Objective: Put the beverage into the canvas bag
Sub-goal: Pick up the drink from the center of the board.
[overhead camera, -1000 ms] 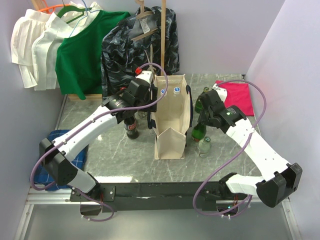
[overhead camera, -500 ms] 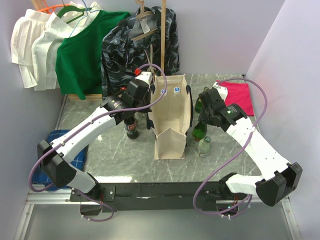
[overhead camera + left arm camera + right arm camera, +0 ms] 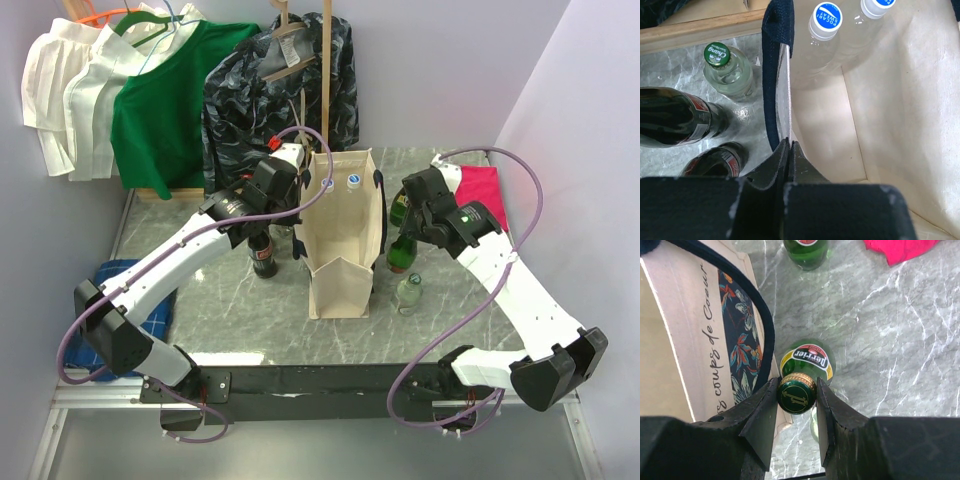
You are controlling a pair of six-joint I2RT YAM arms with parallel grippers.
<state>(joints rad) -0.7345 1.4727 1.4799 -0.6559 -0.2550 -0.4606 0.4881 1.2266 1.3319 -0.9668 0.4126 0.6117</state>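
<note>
Left hand [image 3: 789, 150] pinched shut on canvas bag [image 3: 890, 100] rim. Right hand [image 3: 796, 391] grips green Perrier bottle [image 3: 807, 356] by cap, just beside bag. Two clear bottles [image 3: 825, 30] inside bag.

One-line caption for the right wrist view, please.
Right gripper clamped on the gold cap of a green Perrier bottle, right beside the canvas bag with its navy handle.

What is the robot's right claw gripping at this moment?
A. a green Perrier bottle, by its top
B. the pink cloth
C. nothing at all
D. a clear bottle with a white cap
A: the right wrist view shows the right gripper with one finger pressed on each side of the top of the green bottle.
</note>
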